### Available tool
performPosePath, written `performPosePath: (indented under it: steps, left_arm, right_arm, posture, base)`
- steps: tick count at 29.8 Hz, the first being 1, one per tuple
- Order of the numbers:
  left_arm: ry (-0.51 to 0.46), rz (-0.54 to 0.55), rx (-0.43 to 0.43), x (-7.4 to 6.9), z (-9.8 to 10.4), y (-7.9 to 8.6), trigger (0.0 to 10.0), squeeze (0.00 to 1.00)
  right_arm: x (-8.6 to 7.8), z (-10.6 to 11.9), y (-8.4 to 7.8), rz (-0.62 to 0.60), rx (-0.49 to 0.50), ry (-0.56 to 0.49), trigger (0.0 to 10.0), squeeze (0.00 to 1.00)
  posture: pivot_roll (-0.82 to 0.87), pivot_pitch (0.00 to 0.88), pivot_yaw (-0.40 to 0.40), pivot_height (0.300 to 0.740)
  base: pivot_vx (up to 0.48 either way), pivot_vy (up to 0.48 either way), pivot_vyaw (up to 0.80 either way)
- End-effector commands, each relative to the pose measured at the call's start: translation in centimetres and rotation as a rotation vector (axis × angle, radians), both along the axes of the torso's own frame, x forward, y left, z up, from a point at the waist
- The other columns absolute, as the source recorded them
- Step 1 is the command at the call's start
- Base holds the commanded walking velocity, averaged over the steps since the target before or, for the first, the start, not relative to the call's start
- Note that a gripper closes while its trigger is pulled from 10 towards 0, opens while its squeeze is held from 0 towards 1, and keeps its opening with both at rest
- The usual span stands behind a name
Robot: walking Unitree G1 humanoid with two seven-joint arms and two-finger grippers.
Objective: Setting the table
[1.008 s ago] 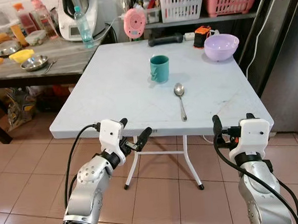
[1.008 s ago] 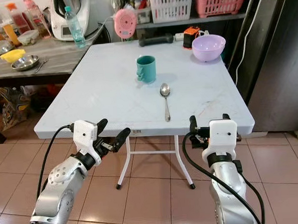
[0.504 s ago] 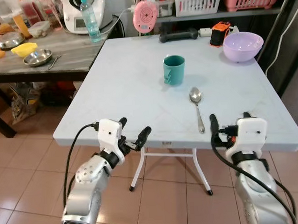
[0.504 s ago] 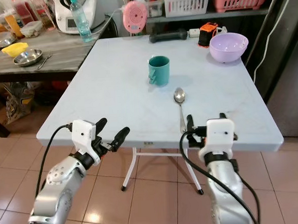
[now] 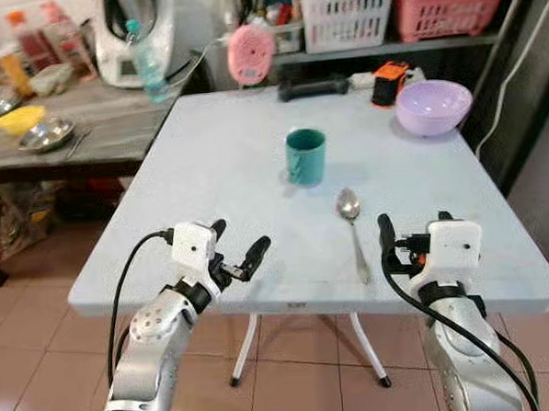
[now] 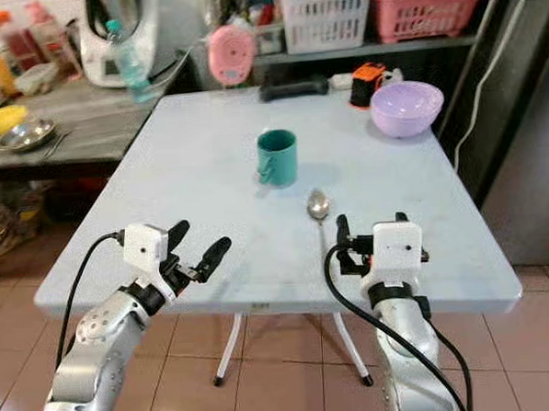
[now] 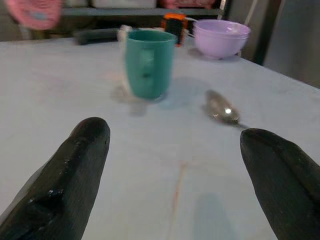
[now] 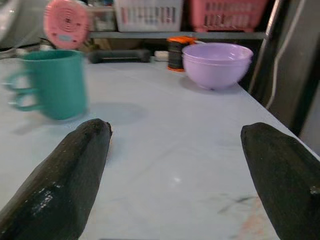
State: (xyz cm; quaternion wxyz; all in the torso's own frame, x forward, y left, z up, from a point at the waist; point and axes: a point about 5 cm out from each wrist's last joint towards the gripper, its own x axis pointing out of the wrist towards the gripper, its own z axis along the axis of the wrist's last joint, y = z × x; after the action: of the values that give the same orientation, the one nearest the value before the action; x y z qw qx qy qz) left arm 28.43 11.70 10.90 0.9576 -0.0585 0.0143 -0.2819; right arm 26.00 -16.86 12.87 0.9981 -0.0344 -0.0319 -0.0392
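You're at the near edge of the white table (image 5: 208,163), both arms raised over it, nothing held. Left gripper (image 5: 233,252) has its fingers spread wide w/ bare tabletop between them; right gripper (image 5: 400,236) is spread too, per the right wrist view, fingers far apart and empty.

Task items: teal mug (image 5: 305,157) sits upright mid-table, handle toward your left. Metal spoon (image 5: 352,229) lies just beside it on the near right, bowl end toward the mug, handle toward you. Lilac bowl (image 5: 433,107) is at the far right corner, well apart from both, next to an orange-black gadget (image 5: 390,82).

What could go wrong from here:
- Spoon lies flat on a smooth top. Come down w/ fingers too steep and it'll probably skid or flip instead of lifting. Right fingers are just beside the handle, so a careless drop may knock it off the near edge.
- Mug is close to the spoon's bowl end; a sideways sweep could tip it.
- Bowl needs a long reach to the far corner. Lean in too much and your arm likely clips the mug.
- Views are a bit soft, so depth near the edge is hard to judge. Go slow.
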Motion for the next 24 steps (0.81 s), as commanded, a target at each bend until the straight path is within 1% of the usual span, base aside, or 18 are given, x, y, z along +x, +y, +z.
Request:
performPosePath:
  steps: [1, 2, 3, 4, 7, 9, 11, 12, 13, 16, 17, 20, 24]
  left_arm:
    - [-0.003, -0.034, -0.003, -0.2, 0.3, -0.4, 10.0, 0.0]
    - [0.0, -0.044, 0.003, -0.4, 0.2, -0.4, 10.0, 0.0]
    - [0.0, -0.044, 0.003, -0.4, 0.2, -0.4, 10.0, 0.0]
    - [0.004, -0.057, 0.009, -0.6, 0.2, -0.4, 10.0, 0.0]
    - [0.011, -0.093, 0.012, -1.1, 0.2, -0.3, 10.0, 0.0]
    - [0.017, -0.112, 0.019, -1.4, 0.1, -0.3, 10.0, 0.0]
    - [0.024, -0.17, 0.034, -1.9, 0.1, -0.3, 10.0, 0.0]
    - [0.024, -0.17, 0.034, -1.9, 0.1, -0.3, 10.0, 0.0]
    - [0.032, -0.205, 0.044, -2.2, 0.0, -0.3, 10.0, 0.0]
    - [0.05, -0.259, 0.059, -2.6, -0.1, -0.3, 10.0, 0.0]
    - [0.05, -0.259, 0.059, -2.6, -0.1, -0.3, 10.0, 0.0]
    - [0.062, -0.294, 0.068, -2.8, -0.1, -0.3, 10.0, 0.0]
    - [0.073, -0.338, 0.067, -3.0, -0.1, -0.5, 10.0, 0.0]
  right_arm:
    - [0.2, 0.0, 0.2, 0.007, 0.022, 0.012, 10.0, 0.0]
    - [0.3, -0.3, 0.8, 0.023, 0.044, 0.026, 10.0, 0.0]
    - [0.3, -0.3, 0.8, 0.023, 0.044, 0.026, 10.0, 0.0]
    - [0.4, -0.4, 1.4, 0.042, 0.055, 0.034, 10.0, 0.0]
    - [0.5, -0.5, 2.5, 0.074, 0.075, 0.049, 10.0, 0.0]
    - [0.5, -0.6, 2.8, 0.083, 0.09, 0.055, 10.0, 0.0]
    - [0.6, -0.9, 3.7, 0.114, 0.109, 0.082, 10.0, 0.0]
    - [0.6, -0.9, 3.7, 0.114, 0.109, 0.082, 10.0, 0.0]
    - [0.7, -1.0, 4.1, 0.127, 0.117, 0.096, 10.0, 0.0]
    - [0.7, -1.4, 4.5, 0.14, 0.129, 0.13, 10.0, 0.0]
    - [0.7, -1.4, 4.5, 0.14, 0.129, 0.13, 10.0, 0.0]
    - [0.8, -2.5, 4.7, 0.134, 0.131, 0.193, 10.0, 0.0]
    - [1.2, -3.1, 4.6, 0.106, 0.118, 0.247, 10.0, 0.0]
  posture:
    - [-0.11, 0.021, 0.093, 0.74]
    - [-0.11, 0.024, 0.093, 0.74]
    - [-0.11, 0.024, 0.093, 0.74]
    - [-0.11, 0.036, 0.094, 0.74]
    - [-0.11, 0.046, 0.096, 0.74]
    - [-0.1, 0.055, 0.098, 0.74]
    - [-0.1, 0.069, 0.101, 0.74]
    - [-0.1, 0.069, 0.101, 0.74]
    - [-0.1, 0.075, 0.101, 0.74]
    - [-0.1, 0.085, 0.105, 0.74]
    - [-0.1, 0.085, 0.105, 0.74]
    - [-0.1, 0.087, 0.109, 0.74]
    - [-0.1, 0.087, 0.109, 0.74]
  base:
    - [0.247, 0.0, 0.0]
    - [0.0, 0.0, 0.0]
    - [0.0, 0.0, 0.0]
    - [0.0, 0.0, 0.0]
    - [0.0, 0.0, 0.0]
    - [0.0, 0.0, 0.0]
    - [0.0, 0.0, 0.0]
    - [0.0, 0.0, 0.0]
    - [0.0, 0.0, 0.0]
    - [0.0, 0.0, 0.0]
    - [0.0, 0.0, 0.0]
    - [0.0, 0.0, 0.0]
    - [0.0, 0.0, 0.0]
